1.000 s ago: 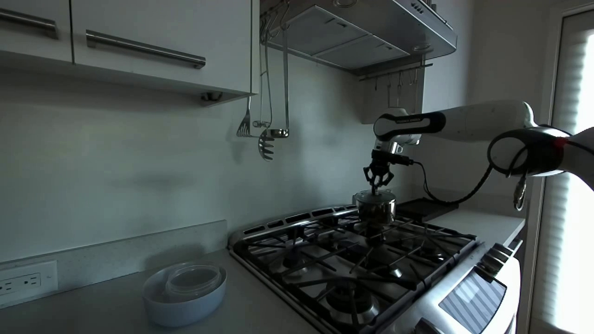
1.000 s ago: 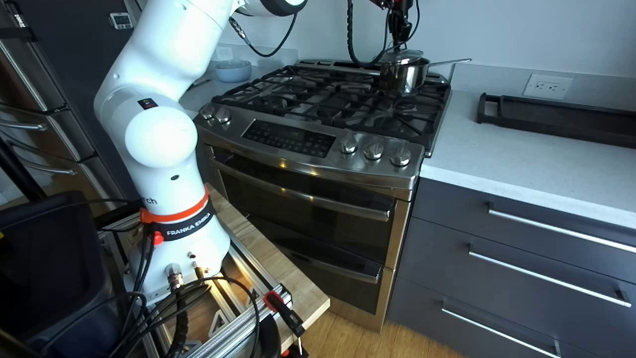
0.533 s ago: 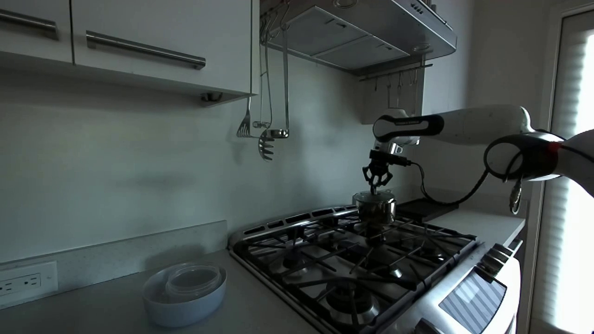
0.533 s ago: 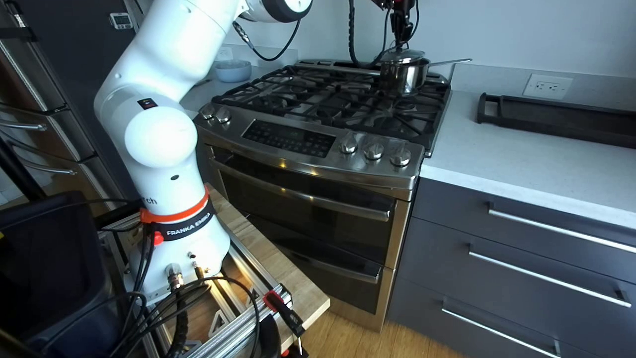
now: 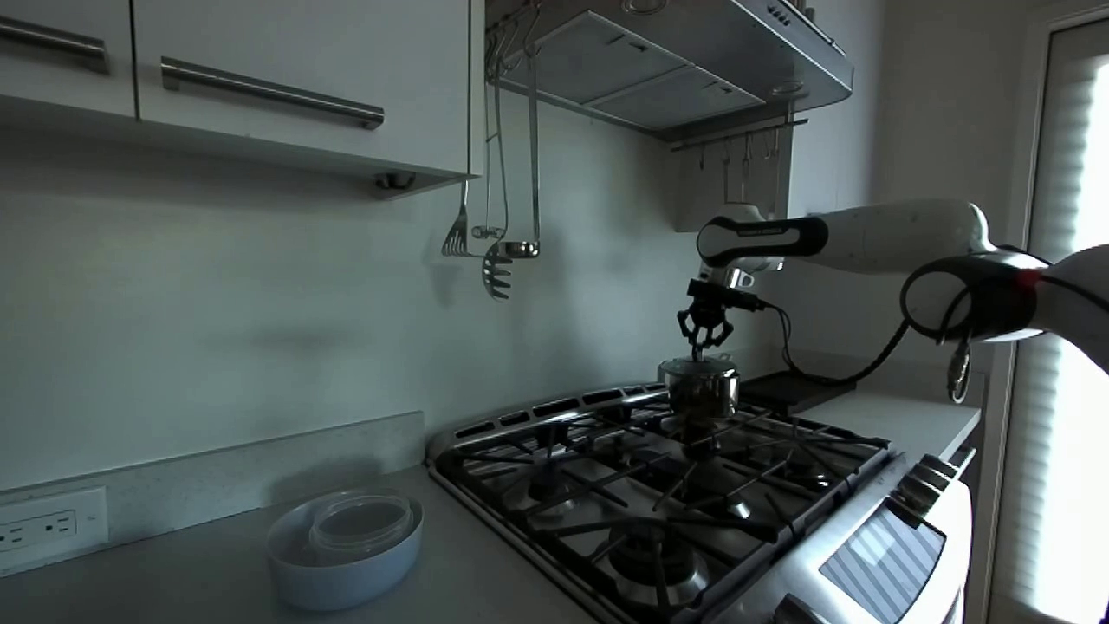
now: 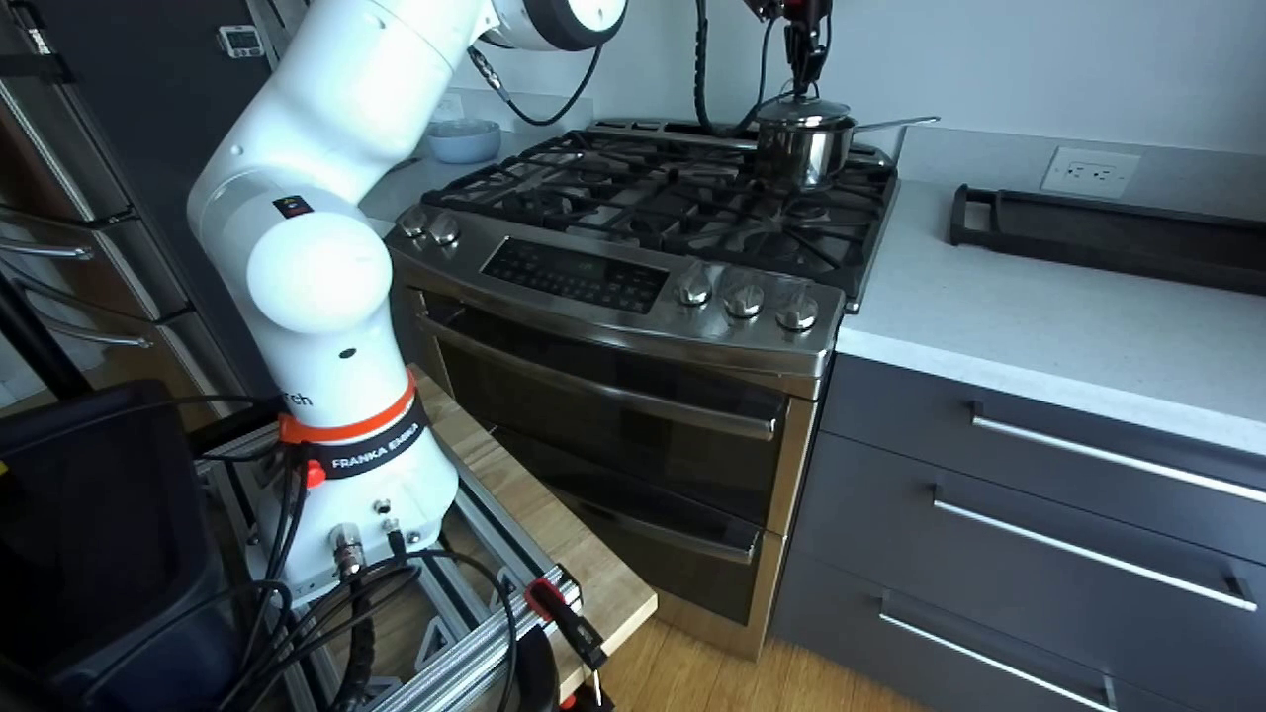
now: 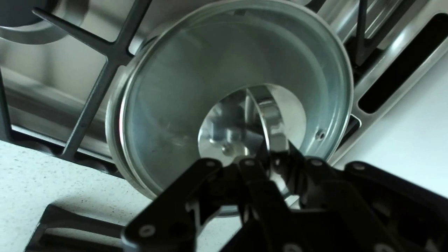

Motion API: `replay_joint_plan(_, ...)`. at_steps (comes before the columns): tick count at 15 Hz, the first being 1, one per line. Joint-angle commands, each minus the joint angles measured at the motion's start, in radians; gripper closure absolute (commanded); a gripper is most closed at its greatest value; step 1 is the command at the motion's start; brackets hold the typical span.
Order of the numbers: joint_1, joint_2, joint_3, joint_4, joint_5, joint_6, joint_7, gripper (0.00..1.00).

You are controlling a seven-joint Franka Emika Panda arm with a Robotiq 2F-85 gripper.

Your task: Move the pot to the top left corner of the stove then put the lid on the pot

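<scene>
Lid [image 6: 819, 112]: over the pot [image 6: 806, 156], upper right
Claw [image 7: 279, 158]: pinched tight on the lid's handle [image 7: 269, 117]
Arm base [image 6: 361, 494]: "FRANKA EMIKA", lower left

Upper right in an exterior view, the shiny cylindrical steel pot [image 6: 799, 158], topped by the round glass lid [image 6: 817, 110], stands upright on the black-grated steel stove [image 6: 574, 322].

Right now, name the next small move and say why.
Probably ease the lid toward the exposed rim of the pot: the gripper grips the lid's handle, and the wrist view shows that rim peeking out along one side, so the lid looks off-centre, though viewing angle may mislead.
</scene>
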Motion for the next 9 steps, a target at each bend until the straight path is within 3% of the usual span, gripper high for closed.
replay_joint_plan(1, -0.001, 0.03, -0.022, 0.002, -0.016, 0.041, 0.036, 0.98)
replay_joint_plan(9, 0.005, 0.019, -0.044, -0.025, -0.029, 0.067, 0.05, 0.98)
